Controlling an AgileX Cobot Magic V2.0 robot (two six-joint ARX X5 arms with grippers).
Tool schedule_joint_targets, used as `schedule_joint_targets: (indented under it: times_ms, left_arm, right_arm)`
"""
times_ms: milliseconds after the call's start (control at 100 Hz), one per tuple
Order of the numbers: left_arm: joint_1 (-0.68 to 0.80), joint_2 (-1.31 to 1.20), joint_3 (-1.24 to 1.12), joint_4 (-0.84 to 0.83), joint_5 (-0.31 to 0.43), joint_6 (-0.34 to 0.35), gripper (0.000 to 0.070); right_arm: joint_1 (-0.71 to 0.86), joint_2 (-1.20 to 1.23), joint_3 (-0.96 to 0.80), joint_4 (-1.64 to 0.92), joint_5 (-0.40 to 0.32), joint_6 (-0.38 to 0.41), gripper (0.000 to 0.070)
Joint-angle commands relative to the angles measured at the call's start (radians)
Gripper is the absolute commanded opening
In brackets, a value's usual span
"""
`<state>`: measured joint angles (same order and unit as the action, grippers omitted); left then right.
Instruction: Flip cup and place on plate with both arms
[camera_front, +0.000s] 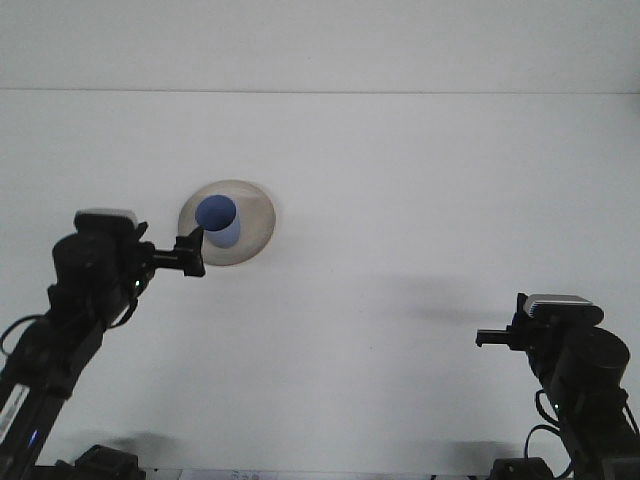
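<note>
A blue cup (216, 213) stands upright with its mouth up on the round beige plate (258, 216), left of the table's middle. My left gripper (190, 253) is open and holds nothing. It hovers at the plate's near-left rim, apart from the cup, and covers a bit of that rim. My right gripper (492, 340) is shut and empty. It is pulled back at the near right, far from the plate, and points left.
The white table (400, 200) reaches back to a pale wall. The left arm's black links fill the near-left corner, and the right arm's base sits in the near-right corner.
</note>
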<state>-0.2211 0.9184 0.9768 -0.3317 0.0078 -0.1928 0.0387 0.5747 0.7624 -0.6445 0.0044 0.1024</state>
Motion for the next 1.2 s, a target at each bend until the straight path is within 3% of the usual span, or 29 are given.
schedule_joint_targets:
  times_ms: [0, 190, 250, 350, 400, 1190]
  left_arm:
    - [-0.003, -0.067, -0.099, 0.034, -0.035, -0.027, 0.0700]
    - [-0.003, -0.260, -0.300, 0.048, -0.124, -0.026, 0.0679]
    - [-0.003, -0.304, -0.339, 0.049, -0.125, -0.023, 0.0522]
    - [-0.003, -0.354, -0.375, 0.048, -0.125, -0.021, 0.0145]
    - [-0.003, -0.370, -0.378, 0.045, -0.124, -0.022, 0.0003]
    - [-0.003, -0.496, -0.378, 0.046, -0.124, -0.021, 0.0012]
  right_arm:
    - [0.001, 0.003, 0.006, 0.016, 0.004, 0.007, 0.0000]
    - [0.001, 0.002, 0.006, 0.016, 0.004, 0.006, 0.0000]
    - [0.001, 0.002, 0.006, 0.016, 0.004, 0.006, 0.0000]
    - [0.001, 0.002, 0.006, 0.023, 0.003, 0.006, 0.0000]
    - [0.001, 0.002, 0.006, 0.024, 0.003, 0.006, 0.0000]
    - [0.001, 0.002, 0.006, 0.024, 0.003, 0.006, 0.0000]
